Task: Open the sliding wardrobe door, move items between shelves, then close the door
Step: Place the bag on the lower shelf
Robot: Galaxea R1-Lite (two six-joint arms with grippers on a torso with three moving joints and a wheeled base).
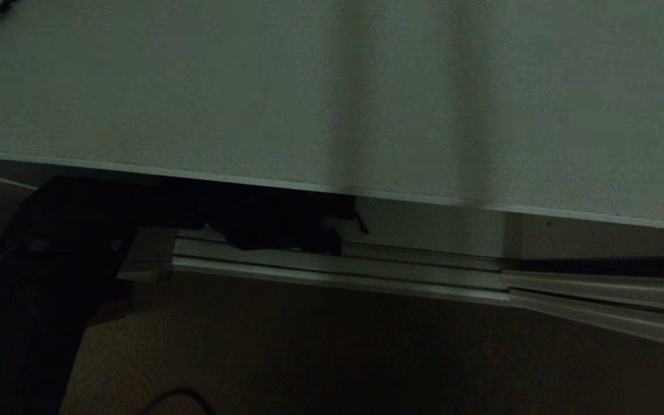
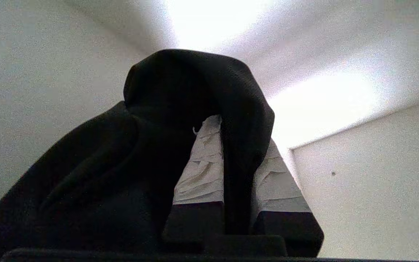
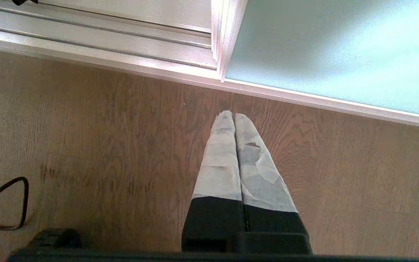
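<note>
Your left hand (image 2: pixel 236 182) is clenched on a fold of the black fabric bag (image 2: pixel 129 160): matte, finely woven cloth, one band pinched between the taped fingers (image 2: pixel 202 174) and the rest bunched beside them, inside the pale wardrobe compartment. In the head view your left arm (image 1: pixel 49 276) reaches in beneath the grey-white shelf (image 1: pixel 332 98), above the door track (image 1: pixel 338 268). Your right hand (image 3: pixel 234 160) hangs over the wooden floor (image 3: pixel 104 145), fingers pressed together on nothing, near the teal frosted sliding wardrobe door (image 3: pixel 340 51).
</note>
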